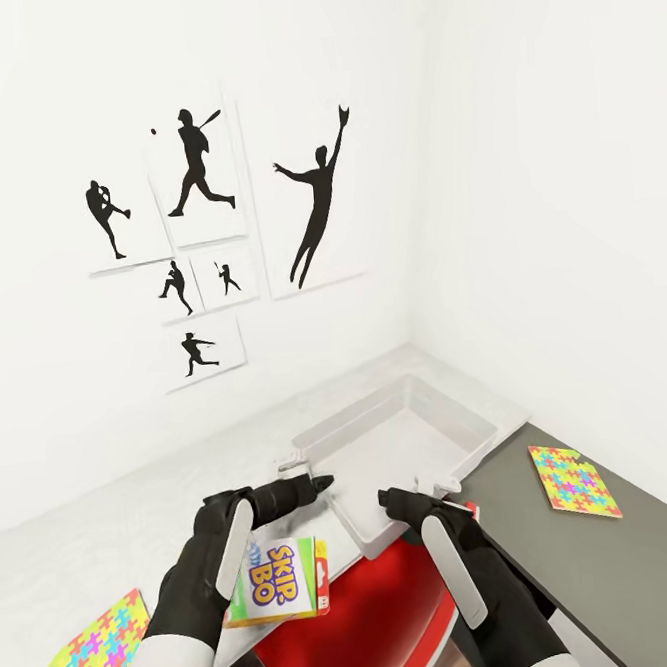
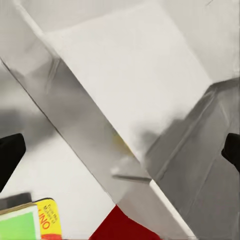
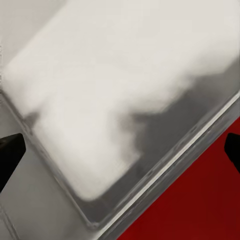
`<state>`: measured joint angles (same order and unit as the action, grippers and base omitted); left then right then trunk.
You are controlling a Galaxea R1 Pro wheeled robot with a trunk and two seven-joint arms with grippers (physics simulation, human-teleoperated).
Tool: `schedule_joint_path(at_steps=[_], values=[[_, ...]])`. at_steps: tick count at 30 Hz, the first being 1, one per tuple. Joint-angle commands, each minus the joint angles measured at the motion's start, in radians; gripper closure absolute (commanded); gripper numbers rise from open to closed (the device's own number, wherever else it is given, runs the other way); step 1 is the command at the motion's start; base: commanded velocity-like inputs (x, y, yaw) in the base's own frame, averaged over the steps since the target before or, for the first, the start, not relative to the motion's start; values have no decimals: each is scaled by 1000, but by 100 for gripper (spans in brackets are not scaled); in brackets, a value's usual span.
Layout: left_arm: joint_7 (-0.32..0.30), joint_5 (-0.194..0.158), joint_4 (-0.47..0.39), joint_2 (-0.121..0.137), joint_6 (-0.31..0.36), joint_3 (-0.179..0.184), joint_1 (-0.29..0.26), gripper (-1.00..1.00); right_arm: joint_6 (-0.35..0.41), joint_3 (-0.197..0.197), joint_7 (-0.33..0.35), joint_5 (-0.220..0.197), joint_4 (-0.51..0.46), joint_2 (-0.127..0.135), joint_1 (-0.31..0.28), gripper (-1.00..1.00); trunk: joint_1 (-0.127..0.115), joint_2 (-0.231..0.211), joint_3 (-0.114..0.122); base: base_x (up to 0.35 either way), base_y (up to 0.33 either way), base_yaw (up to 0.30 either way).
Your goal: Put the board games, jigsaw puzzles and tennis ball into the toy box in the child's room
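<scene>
White walls with baseball silhouettes back the table (image 1: 88, 533), where the toy box (image 1: 450, 410) sits mid-frame, apparently empty. Both the left gripper (image 2: 120, 152) and right gripper (image 3: 120, 147) hang spread and empty at its near rim. Judging by this, nothing is packed yet: the Skip-Bo box (image 1: 283, 580) lies at lower centre, with jigsaw puzzles at lower left (image 1: 90, 652) and right (image 1: 574, 481).

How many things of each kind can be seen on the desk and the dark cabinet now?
Jigsaw puzzles: 2, one on the pale table, one on the dark cabinet.
Board games: 1, the Skip-Bo box.
Toy box: 1.
Total: 4.
</scene>
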<state>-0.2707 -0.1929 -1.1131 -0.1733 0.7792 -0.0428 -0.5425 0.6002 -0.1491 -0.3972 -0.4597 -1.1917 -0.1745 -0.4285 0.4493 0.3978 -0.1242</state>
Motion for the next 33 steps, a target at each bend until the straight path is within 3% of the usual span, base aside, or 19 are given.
schedule_joint_path(at_steps=[1, 8, 12, 16, 20, 22, 26, 33], values=[[-18, 0, -17, -1, 20, -4, -1, -100, 1, -1, -9, -11, -2, 0, -1, -100, 1, 2, -2, 0, 0, 0], [-166, -1, -97, 41, 119, -15, 1, -100, 1, -2, -9, -11, -26, 0, 3, -100, 1, 2, -2, 0, 0, 0], [-275, 0, -116, 70, 168, -74, 1, -100, 3, -3, -9, -11, -53, 0, 9, -100, 1, 2, -2, 0, 0, 0], [-375, 0, -118, 126, 198, -123, 1, -100, 3, -3, -9, -11, -57, 0, 11, -100, 1, 2, 1, 0, 0, 0], [-489, 0, -119, 187, 209, -142, 1, -100, 3, -3, -9, -11, -58, 0, 11, -100, 1, 2, 5, 0, 0, 0], [-529, 0, -119, 205, 211, -155, 1, -100, 3, -3, -9, -11, -58, 0, 11, -100, 1, 2, 7, 0, 0, 0], [-557, 0, -119, 216, 210, -177, 1, -100, 3, -4, -9, -11, -58, 0, 11, -100, 1, 2, 11, 0, 0, -17], [-563, 0, -119, 218, 210, -184, 1, -100, 5, -4, -9, -11, -58, 0, 11, -100, 1, 2, 20, -4, 0, -61]])
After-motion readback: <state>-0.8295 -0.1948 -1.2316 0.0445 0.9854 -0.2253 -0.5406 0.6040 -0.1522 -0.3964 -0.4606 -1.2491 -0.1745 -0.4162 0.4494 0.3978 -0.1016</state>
